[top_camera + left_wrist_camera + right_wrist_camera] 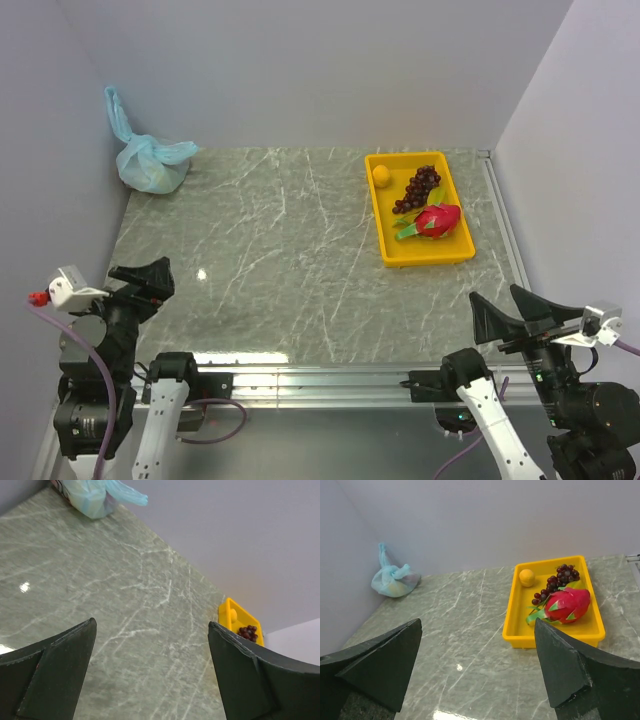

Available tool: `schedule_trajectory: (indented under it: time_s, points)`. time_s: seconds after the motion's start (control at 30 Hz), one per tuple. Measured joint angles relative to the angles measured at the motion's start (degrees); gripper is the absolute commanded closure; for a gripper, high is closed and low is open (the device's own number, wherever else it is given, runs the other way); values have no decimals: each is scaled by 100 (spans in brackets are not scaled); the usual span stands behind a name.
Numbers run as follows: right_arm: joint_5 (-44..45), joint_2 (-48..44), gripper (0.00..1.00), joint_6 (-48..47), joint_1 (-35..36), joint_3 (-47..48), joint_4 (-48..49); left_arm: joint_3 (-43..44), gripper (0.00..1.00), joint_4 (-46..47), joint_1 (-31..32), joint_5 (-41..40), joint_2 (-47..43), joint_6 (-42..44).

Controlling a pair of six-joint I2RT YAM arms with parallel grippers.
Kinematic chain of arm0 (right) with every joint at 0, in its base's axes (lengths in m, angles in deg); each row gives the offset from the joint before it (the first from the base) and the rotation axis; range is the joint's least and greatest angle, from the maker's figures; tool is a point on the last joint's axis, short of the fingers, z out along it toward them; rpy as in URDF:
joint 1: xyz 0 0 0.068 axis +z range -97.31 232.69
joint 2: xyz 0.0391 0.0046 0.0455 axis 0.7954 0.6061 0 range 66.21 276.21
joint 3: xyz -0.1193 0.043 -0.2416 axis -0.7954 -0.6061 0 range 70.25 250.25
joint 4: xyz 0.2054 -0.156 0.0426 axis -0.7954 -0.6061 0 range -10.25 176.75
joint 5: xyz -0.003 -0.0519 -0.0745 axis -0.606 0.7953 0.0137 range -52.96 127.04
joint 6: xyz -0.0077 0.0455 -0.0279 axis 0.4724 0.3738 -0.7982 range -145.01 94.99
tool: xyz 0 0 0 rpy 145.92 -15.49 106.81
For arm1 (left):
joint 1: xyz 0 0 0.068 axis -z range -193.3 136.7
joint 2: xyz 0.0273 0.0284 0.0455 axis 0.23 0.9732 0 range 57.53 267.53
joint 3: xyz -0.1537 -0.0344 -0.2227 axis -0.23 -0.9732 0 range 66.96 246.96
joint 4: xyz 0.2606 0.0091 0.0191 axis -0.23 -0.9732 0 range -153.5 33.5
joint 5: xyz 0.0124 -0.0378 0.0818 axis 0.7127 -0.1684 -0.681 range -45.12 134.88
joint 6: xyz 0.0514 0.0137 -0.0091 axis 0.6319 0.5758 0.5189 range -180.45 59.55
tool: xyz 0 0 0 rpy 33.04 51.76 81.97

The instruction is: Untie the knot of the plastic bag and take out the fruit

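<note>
plastic bag (150, 165) — far-left corner of the table (300, 260), against the wall, closed at its knot (401, 572) | left fingers (60, 665): apart, holding nothing, by the near edge | right fingers (570, 665): apart, empty | yellow tray (377, 215) — far right, well apart from the bag, with grapes (418, 188) and dragon fruit (437, 220)

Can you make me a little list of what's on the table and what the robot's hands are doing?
table: grey, marbled
bag: light blue, far left corner, nothing touching it
tray: yellow, far right side
in tray: small yellow fruit, purple grapes, pink dragon fruit
left hand: open, empty, near edge
right hand: open, empty, near edge
</note>
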Motion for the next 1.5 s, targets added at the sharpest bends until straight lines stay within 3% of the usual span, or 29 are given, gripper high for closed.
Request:
schedule_trajectory:
  time_s: [0.27,0.53,0.9,1.3,1.37,1.4,1.43,1.5]
  points:
    - [-109,0,0,52,160,9,-129,-33,1,498,0,525,1064,-466]
    - [-203,20,0,125,494,-96,-173,402,1,979,-7,516,3893,-625]
    - [-623,1228,0,-197,505,-105,-151,2166,1,2238,-588,-428,7707,-686]
    - [-490,1314,0,170,505,-520,382,4203,1,2769,-1217,-1069,10275,-245]
    - [-448,1368,0,219,505,-520,431,4658,18,2774,-1281,-1056,10751,-201]
    - [-433,1405,0,232,505,-520,446,4843,32,2796,-1300,-1043,10994,-179]
    - [-422,1464,0,260,505,-520,455,4962,65,2804,-1314,-1019,11169,-138]
    - [-413,1615,0,282,505,-520,457,5066,92,2813,-1318,-949,11464,-83]
